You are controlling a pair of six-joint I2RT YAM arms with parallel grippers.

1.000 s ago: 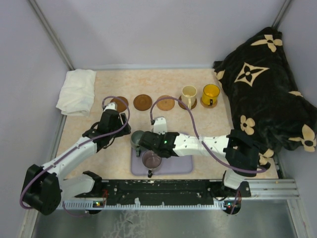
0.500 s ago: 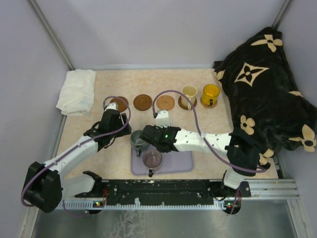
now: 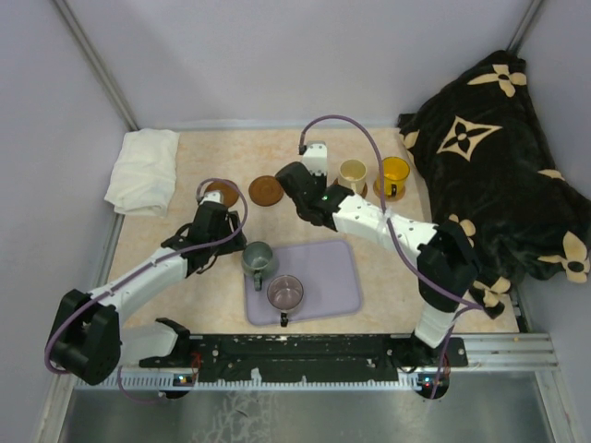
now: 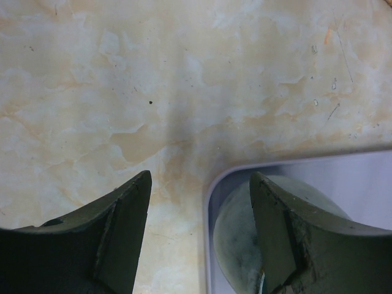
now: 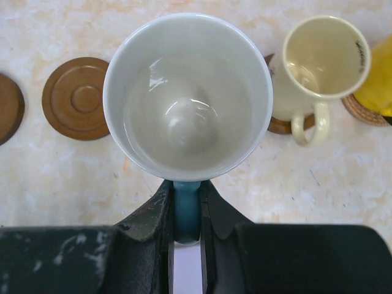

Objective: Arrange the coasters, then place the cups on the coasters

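My right gripper (image 5: 186, 184) is shut on the blue handle of the white cup (image 5: 188, 98) and holds it upright above the row of coasters. In the right wrist view a brown coaster (image 5: 76, 98) lies to its left, and the cream cup (image 5: 321, 58) on its coaster (image 5: 278, 124) to its right. The yellow cup (image 3: 391, 175) stands on the rightmost coaster. My left gripper (image 4: 201, 184) is open just left of the grey-green cup (image 4: 236, 239), whose side shows beside the right finger. The purplish cup (image 3: 284, 293) stands on the tray.
The lavender tray (image 3: 332, 277) lies at the near middle. A folded white cloth (image 3: 143, 171) sits at the far left. A black flower-patterned cushion (image 3: 489, 157) fills the right side. Another coaster (image 3: 222, 192) lies partly behind my left arm's cable.
My right arm has carried the white cup off the tray and away to the coaster row. The left gripper stays open beside the grey-green cup.
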